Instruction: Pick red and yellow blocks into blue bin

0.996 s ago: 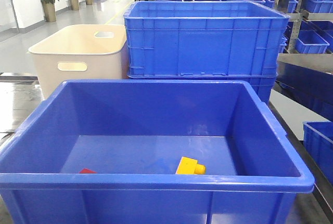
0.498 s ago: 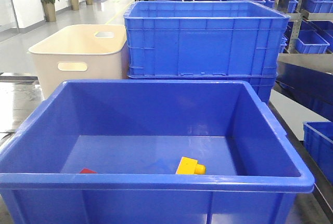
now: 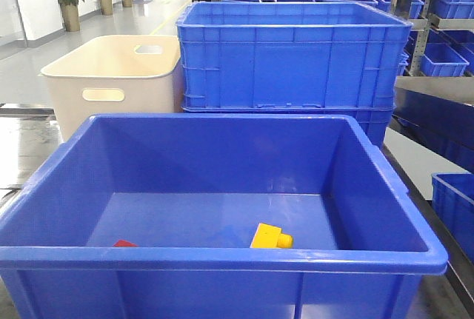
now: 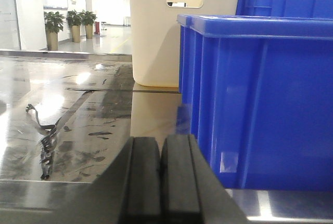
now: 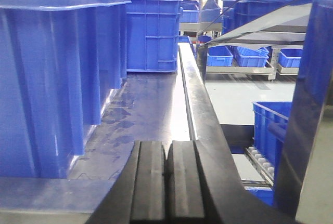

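My left hand point(image 4: 162, 174) and right hand point(image 5: 165, 182) both clenched, grasping nothing, held well above the desk point(image 4: 67, 125). Yellow brick point(image 3: 270, 237) inside blue bin point(image 3: 222, 260); red cube point(image 3: 124, 243) probably too, mostly hidden. Cream tub point(image 3: 111, 75) behind.

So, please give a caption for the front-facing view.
Yellow studded toy brick and small red cube lying inside the large smooth-walled blue plastic bin.

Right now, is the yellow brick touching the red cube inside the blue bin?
Apart. The front-facing view shows the yellow brick and the red cube on the floor of the blue bin with a wide stretch of bare blue floor between them.
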You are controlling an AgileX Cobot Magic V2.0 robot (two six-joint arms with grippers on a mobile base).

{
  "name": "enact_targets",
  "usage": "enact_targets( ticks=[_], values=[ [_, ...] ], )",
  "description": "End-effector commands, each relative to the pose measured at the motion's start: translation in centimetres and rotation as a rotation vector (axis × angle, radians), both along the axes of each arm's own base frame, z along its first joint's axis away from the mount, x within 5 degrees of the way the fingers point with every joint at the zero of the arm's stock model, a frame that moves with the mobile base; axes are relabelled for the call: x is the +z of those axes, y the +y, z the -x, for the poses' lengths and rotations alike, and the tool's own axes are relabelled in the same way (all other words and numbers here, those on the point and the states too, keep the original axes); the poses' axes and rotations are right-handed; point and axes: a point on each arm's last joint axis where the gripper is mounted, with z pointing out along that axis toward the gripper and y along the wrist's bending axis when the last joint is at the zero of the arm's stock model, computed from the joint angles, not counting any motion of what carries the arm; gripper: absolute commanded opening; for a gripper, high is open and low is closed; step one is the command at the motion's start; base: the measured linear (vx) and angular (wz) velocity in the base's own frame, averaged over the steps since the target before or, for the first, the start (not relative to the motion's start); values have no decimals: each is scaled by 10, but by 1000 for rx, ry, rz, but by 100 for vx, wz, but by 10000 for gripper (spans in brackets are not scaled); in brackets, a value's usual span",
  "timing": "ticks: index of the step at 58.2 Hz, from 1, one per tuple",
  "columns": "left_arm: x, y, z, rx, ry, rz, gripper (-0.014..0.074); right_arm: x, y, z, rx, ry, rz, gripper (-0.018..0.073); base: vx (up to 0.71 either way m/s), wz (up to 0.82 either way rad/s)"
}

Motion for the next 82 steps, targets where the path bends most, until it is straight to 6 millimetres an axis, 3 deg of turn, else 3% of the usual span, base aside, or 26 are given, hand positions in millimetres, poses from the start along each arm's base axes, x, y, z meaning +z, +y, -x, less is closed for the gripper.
enact_targets(
  ticks=[1,22,82],
  values=[
    [14,0,3,-1,-119,22,6,6,-1,1,-14,-95,16,-10,0,0],
    [14,0,3,-1,-119,22,6,13,0,2,-6,-173,8,-10,0,0],
    [14,0,3,-1,-119,22,6,12,-1,2,-11,-158,60,-10,0,0]
  ],
)
